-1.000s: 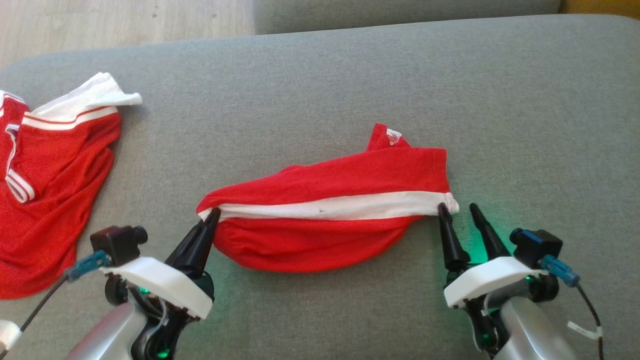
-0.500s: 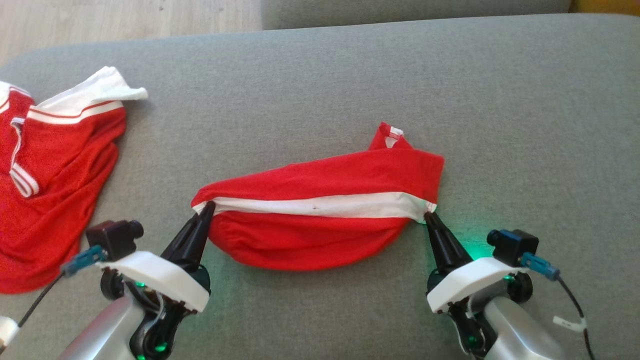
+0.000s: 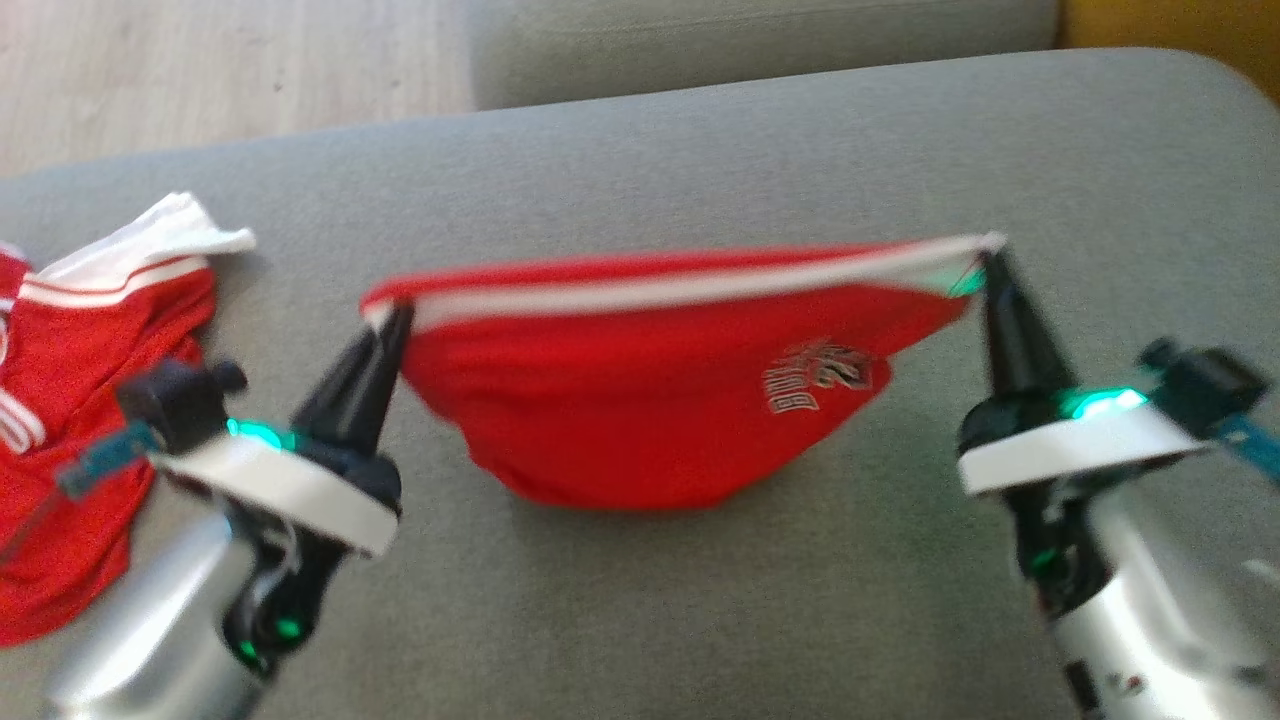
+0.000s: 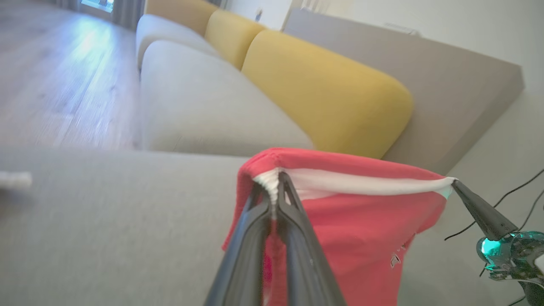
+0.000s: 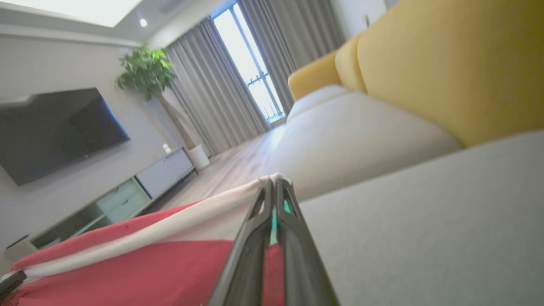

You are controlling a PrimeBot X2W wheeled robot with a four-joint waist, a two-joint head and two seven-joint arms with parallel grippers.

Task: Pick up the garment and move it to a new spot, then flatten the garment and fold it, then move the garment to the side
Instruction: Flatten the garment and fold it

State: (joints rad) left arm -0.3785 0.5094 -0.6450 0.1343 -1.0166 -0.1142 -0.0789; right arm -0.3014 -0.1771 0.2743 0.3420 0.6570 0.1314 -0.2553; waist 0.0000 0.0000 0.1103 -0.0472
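Head view: the red garment [image 3: 640, 400], white-banded along its top edge, hangs stretched across mid-frame between the left gripper [image 3: 395, 312] and the right gripper [image 3: 985, 258]. Each has its jaws pressed together on one end of the band. The grey sofa seat [image 3: 700, 620] lies beneath, and a second red garment [image 3: 90, 400] lies at the left edge.

Left wrist view: the left jaws pinch bunched white band at centre, with cloth running toward the right.

Right wrist view: the right jaws pinch the band's corner at centre, with red cloth spreading to the lower left.
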